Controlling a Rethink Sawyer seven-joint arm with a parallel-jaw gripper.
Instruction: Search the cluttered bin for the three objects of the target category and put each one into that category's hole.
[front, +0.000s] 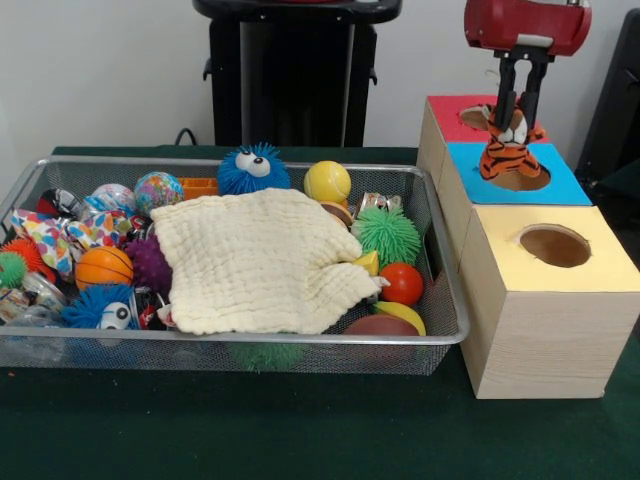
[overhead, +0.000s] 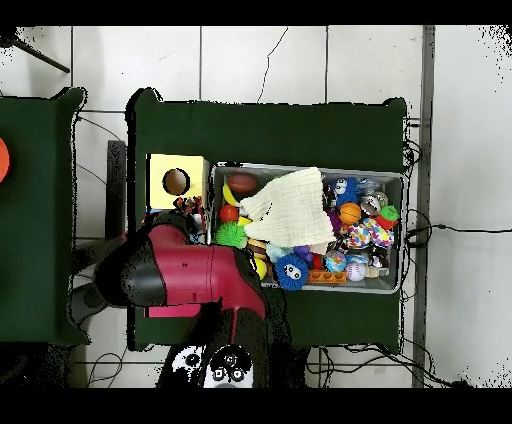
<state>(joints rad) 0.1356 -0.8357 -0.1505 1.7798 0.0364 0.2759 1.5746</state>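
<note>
Toy: an orange-and-black striped plush tiger (front: 507, 143) hangs upright over the round hole of the blue-topped wooden box (front: 570, 187), feet at the rim, lined up to drop in.
Gripper: the red-and-black gripper (front: 519, 112) has its black fingers closed on the tiger's head, carrying it from above.
Bin: the silver wire-mesh bin (front: 447, 300) sits just beside the boxes on the green worktop (front: 300, 430), keeping transfers short.
Cover: a cream waffle-weave cloth (front: 262, 258) drapes the clutter, likely hiding further targets.
</note>
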